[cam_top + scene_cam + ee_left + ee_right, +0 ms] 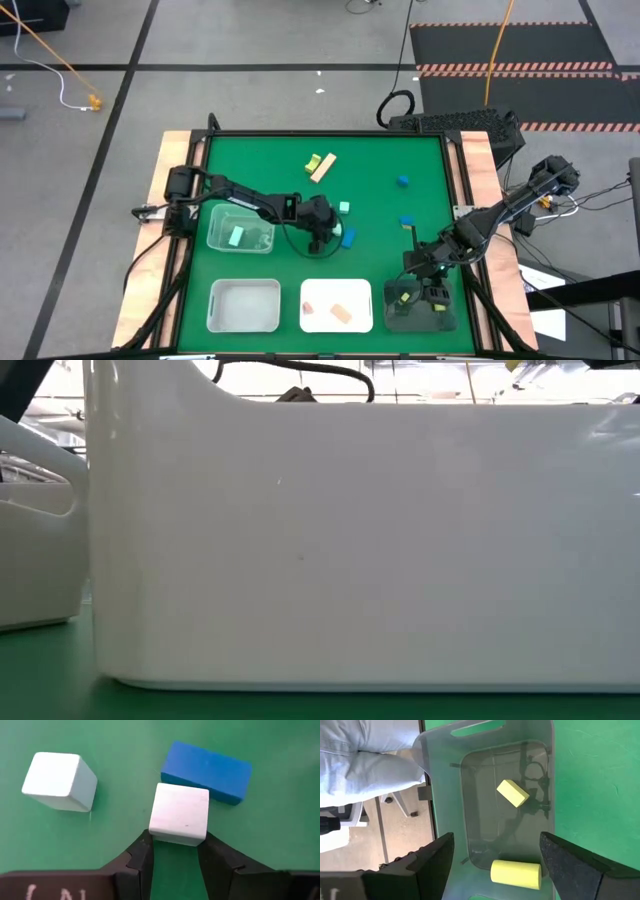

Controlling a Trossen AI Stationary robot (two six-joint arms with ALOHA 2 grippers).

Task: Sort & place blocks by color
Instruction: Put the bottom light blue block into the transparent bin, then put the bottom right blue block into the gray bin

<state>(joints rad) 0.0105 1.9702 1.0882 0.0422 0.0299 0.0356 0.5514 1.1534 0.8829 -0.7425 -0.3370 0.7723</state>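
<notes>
On the green counter point(380, 230), the left tool point(318, 238) sits near the centre, low over a small cluster of blocks. In the left wrist view its two dark fingers point(141, 857) are pressed against opposite sides of a pale mint cube point(179, 813), so it is clenched on that cube. A blue bar point(206, 771) lies just beyond the cube, touching or almost touching its far corner, and a second mint cube point(59, 781) rests apart to one side.

From above, the clear tray point(241, 227) at about 9 o'clock from the left tool holds one mint block point(236, 236). At 12 o'clock on the counter a yellow-green block point(313, 161) and a tan wooden bar point(323, 168) lie touching each other. Two small blue blocks sit towards 2 and 3 o'clock, one point(402, 181) higher, one point(407, 220) nearer the right arm.

Along the 6 o'clock edge stand an empty-looking white tray point(243, 305), a second white tray point(336, 305) with two tan pieces point(343, 313), and a dark tray point(420, 305) at 5 o'clock.

The right tool point(497, 857) hovers over the dark tray with its fingers spread wide, released, holding nothing. Beneath it lie two yellow-green blocks: a bar point(513, 793) and a rounded piece point(516, 874).
</notes>
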